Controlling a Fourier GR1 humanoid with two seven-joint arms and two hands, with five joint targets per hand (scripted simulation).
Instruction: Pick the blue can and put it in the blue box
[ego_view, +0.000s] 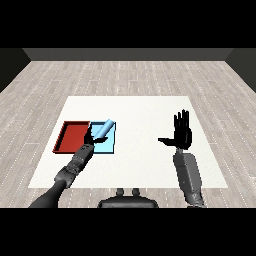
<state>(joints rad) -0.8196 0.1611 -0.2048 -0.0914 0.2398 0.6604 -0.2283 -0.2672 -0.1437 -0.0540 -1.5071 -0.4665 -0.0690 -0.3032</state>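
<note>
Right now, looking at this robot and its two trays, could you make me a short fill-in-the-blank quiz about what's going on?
1. The blue can is held by the robot's ____ hand.
2. The can is over the ____ tray.
3. The red tray lies to the ____ of the light blue one.
4. The right hand has its fingers ____.

Missing words: left; light blue; left; open
</note>
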